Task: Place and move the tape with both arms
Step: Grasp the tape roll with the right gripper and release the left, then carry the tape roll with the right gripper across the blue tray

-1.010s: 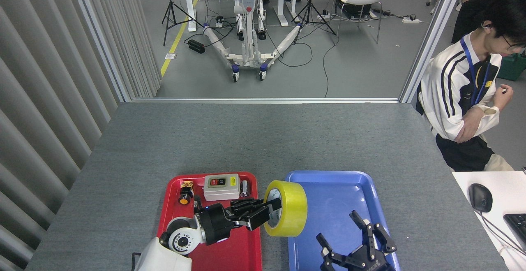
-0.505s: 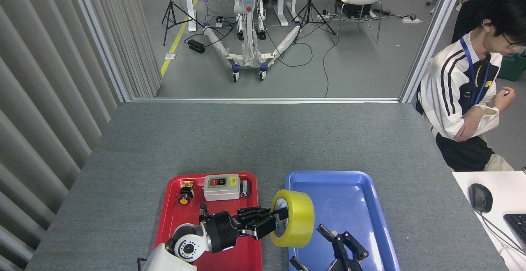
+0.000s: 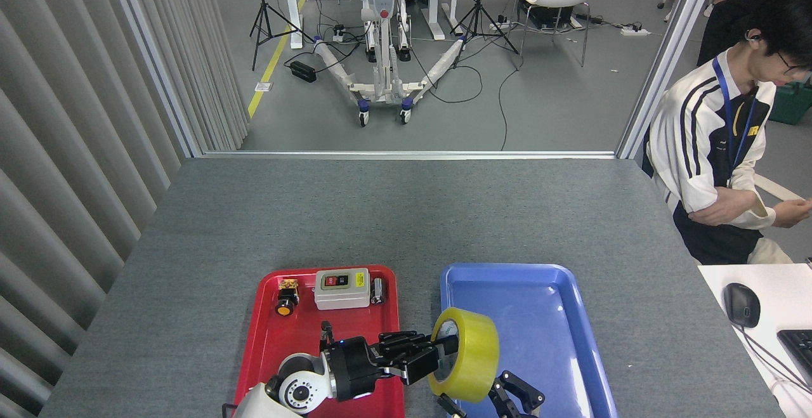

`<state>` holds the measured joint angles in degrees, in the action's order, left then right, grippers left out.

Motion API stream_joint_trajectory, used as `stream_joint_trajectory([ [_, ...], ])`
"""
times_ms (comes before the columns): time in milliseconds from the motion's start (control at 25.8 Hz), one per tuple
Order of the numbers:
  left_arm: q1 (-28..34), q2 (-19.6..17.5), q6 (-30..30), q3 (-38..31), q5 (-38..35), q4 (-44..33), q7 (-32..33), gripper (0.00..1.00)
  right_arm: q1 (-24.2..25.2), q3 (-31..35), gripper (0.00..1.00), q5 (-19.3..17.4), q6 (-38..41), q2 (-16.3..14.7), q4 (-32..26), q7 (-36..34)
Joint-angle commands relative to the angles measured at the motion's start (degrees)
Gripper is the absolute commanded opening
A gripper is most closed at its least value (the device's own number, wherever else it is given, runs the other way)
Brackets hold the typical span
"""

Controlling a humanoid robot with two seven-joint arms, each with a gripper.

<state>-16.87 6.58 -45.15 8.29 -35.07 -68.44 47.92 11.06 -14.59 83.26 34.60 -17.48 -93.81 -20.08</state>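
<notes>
- While the left gripper (image 3: pixel 438 358) reached out from the bottom edge, its black fingers were clamped on the tape (image 3: pixel 465 354), one poking into the white core.
- That yellow roll stood on edge right at the gripper's tip, held over the near left part of the blue tray (image 3: pixel 558 316).
- Just below the roll, the right gripper (image 3: pixel 501 400) was mostly cut off by the frame; fingers looked spread, but I couldn't really tell.
- Behind the left gripper sat the red tray (image 3: pixel 266 329) with the grey switch box (image 3: pixel 342 288).
</notes>
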Motion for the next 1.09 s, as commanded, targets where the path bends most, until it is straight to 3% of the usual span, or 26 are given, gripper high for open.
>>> stream_joint_trajectory([
  [0, -0.2, 0.1, 0.1, -0.4, 0.1, 0.0, -2.4, 0.87, 0.4, 0.1, 0.14, 0.3, -0.2, -0.1, 0.0, 0.0],
  [39, -0.2, 0.0, 0.1, -0.6, 0.4, 0.0, -3.7, 1.0, 0.5, 0.1, 0.13, 0.3, -0.2, -0.1, -0.1, 0.0],
  [311, 0.0, -0.7, 0.1, -2.6, 10.2, 0.4, -6.5, 1.0, 1.2, 1.2, 0.07, 0.4, -1.2, -0.2, -0.7, 0.0],
  [388, 0.4, -1.0, 0.7, -2.6, 10.2, 0.0, -7.4, 0.99, 1.2, 2.8, 0.07, 0.9, -2.9, -0.3, -0.8, 0.0],
  [505, 1.6, -3.6, 7.1, -2.8, 7.4, -0.6, -14.0, 0.99, 1.0, 5.7, 0.1, 0.9, -3.1, -1.4, -0.8, 0.0],
  [583, 2.2, -6.1, 7.8, -3.6, 0.5, -1.5, -21.3, 0.99, 1.0, 9.2, 0.12, 0.9, -3.0, -2.6, -0.8, 1.3],
  [660, 4.2, -7.7, 8.9, -5.0, -9.8, -3.7, -30.6, 0.96, 0.9, 12.4, 0.11, 0.3, -3.9, -3.3, -1.0, 7.2],
  [738, 6.6, -8.7, 14.6, -5.0, -22.2, -7.8, -38.2, 0.98, 0.0, 13.7, 0.03, 0.2, -4.5, -4.4, -1.0, 15.9],
  [854, 11.2, -9.2, 23.7, -4.9, -40.0, -13.0, -46.3, 0.99, -1.7, 14.8, 0.0, 0.1, -5.4, -5.0, -1.6, 32.3],
  [893, 12.3, -8.9, 24.9, -4.9, -43.1, -13.6, -48.6, 0.99, -2.5, 14.8, 0.0, 0.1, -5.6, -5.1, -1.6, 36.2],
  [1049, 13.1, -9.1, 25.4, -5.1, -43.7, -13.4, -50.6, 0.99, -6.5, 14.5, 0.0, -0.1, -7.5, -5.1, -0.9, 43.0],
])
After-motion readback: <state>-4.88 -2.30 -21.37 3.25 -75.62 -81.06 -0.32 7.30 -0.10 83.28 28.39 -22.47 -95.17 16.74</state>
